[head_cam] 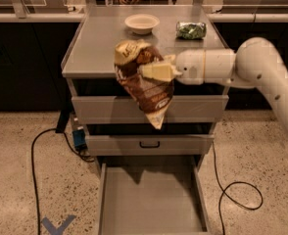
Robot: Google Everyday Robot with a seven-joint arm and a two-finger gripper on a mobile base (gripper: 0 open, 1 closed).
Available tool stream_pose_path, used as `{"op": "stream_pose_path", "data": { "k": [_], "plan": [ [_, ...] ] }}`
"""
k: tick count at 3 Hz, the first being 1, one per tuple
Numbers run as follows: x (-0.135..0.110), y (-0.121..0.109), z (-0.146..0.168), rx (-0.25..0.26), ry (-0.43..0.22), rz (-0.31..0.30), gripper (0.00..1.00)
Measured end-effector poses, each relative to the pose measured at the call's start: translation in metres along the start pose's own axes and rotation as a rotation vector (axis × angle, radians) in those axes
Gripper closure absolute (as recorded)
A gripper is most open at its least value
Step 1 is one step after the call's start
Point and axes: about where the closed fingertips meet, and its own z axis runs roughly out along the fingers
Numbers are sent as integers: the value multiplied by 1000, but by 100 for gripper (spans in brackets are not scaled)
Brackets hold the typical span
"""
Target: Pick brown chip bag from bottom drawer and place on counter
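The brown chip bag [149, 94] hangs from my gripper [151, 71], tan-gold end up, its lower tip pointing down in front of the top drawer front. The gripper is shut on the bag's upper middle, level with the front edge of the counter [100, 48]. My white arm [242, 67] reaches in from the right. The bottom drawer [151, 199] is pulled out below, its flat grey floor bare.
A white bowl [142, 23] and a green and silver can on its side sit at the back of the counter. Two closed drawer fronts [149, 143] lie under the bag. Black cables [36, 151] run on the speckled floor on both sides.
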Motion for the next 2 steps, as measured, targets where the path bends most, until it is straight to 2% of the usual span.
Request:
{"op": "stream_pose_path", "data": {
  "k": [1,2],
  "plan": [
    [-66,-2,-7,-23,-9,-82,100],
    [-115,1,-5,-86,-20,-125,100]
  ]
}}
